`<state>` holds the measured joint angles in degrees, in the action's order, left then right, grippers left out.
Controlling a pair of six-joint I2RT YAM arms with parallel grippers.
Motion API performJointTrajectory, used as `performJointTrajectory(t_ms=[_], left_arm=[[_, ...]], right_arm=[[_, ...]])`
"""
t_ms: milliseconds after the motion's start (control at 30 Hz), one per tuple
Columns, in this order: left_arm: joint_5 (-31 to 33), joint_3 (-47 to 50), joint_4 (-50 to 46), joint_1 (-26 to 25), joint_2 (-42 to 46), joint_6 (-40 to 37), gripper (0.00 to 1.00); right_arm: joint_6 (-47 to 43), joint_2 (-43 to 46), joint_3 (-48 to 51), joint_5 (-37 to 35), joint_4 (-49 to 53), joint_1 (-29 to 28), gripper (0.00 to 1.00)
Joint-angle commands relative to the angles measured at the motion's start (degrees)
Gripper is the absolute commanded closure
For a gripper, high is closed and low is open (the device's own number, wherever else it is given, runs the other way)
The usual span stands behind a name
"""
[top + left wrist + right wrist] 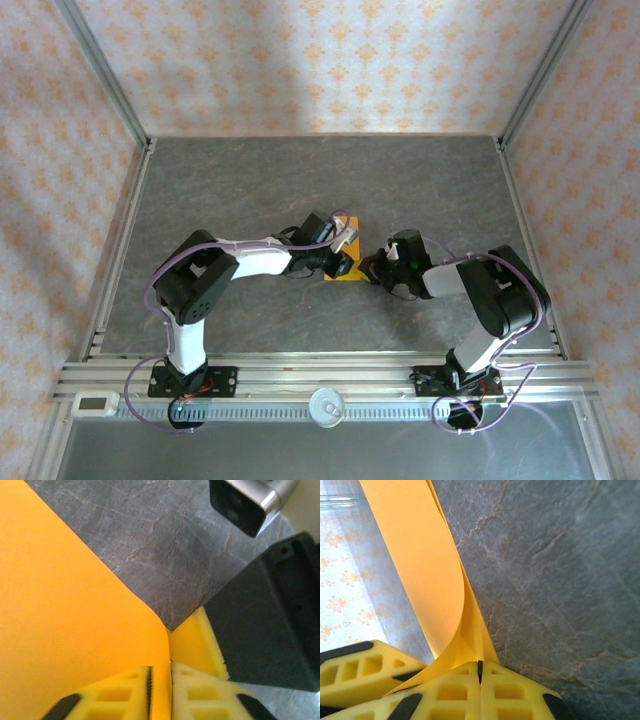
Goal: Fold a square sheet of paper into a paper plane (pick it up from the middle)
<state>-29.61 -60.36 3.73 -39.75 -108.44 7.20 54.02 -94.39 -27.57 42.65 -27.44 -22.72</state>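
Observation:
The square sheet of paper (342, 274), bright orange, lies by both grippers on the middle of the table. In the left wrist view the sheet (65, 605) spreads wide to the left, and its edge runs between the yellow pads of my left gripper (161, 672), which is closing on it. My right gripper (480, 667) pinches a doubled corner of the sheet (425, 565), which curls up and away from it. From above, the left gripper (340, 258) and the right gripper (372, 265) almost touch. The paper plane is out of view.
Grey marbled table (250, 190) lies all around the grippers, ringed by aluminium rails and patterned walls. The right gripper's yellow finger (200, 645) and black body (270, 625) sit right beside my left fingers. A white round knob (327, 405) rests on the front rail.

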Motion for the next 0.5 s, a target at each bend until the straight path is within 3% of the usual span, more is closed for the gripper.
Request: performJointTrajectory(t_ms=[0,200,467], left_arm=[[-0.78,-1.35,-1.29,-0.15,-0.74,-1.06,0.91],[-4.12,-0.24,2.83,0.0,0.47,2.59,0.99],[-8.42,1.08,10.94,0.11,0.35,11.56,1.0]], right_arm=[[-0.14,-1.87,0.37,-2.23,0.3,-0.22,0.98],[-2.12,2.02,-0.64,-3.53,4.13,0.2,0.97],[-3.61,8.86,0.92,-5.36,8.96,4.36,0.96]])
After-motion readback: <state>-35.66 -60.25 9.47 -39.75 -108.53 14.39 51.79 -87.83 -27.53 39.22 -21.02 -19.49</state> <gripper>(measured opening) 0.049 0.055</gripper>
